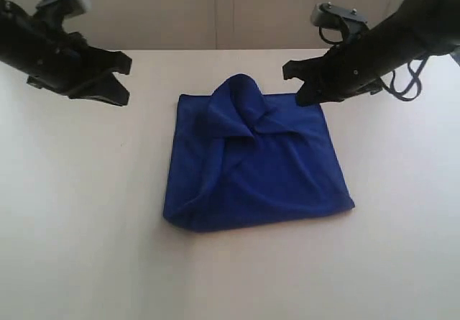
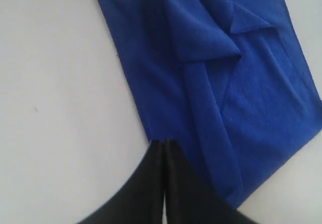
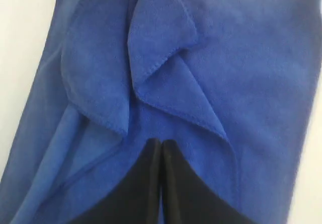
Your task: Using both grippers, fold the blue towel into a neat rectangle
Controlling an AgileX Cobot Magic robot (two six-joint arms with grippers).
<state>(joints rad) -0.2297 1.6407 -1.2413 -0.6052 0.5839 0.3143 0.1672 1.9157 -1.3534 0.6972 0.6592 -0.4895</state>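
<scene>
Sitting mid-table, towel is roughly folded, with a loose flap bunched at the far edge. Left gripper pinched closed, empty, left of towel. Right gripper closed, empty, over far-right corner.

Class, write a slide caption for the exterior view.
Bunched, half-folded blue towel on the table between the shut left gripper and shut right gripper.

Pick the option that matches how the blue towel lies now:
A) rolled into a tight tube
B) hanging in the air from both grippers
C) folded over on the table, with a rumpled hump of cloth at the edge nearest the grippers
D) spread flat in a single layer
C: the blue towel rests on the table in a rough square of overlapped layers, with a bunched hump rising at the edge nearest the arms.
</scene>
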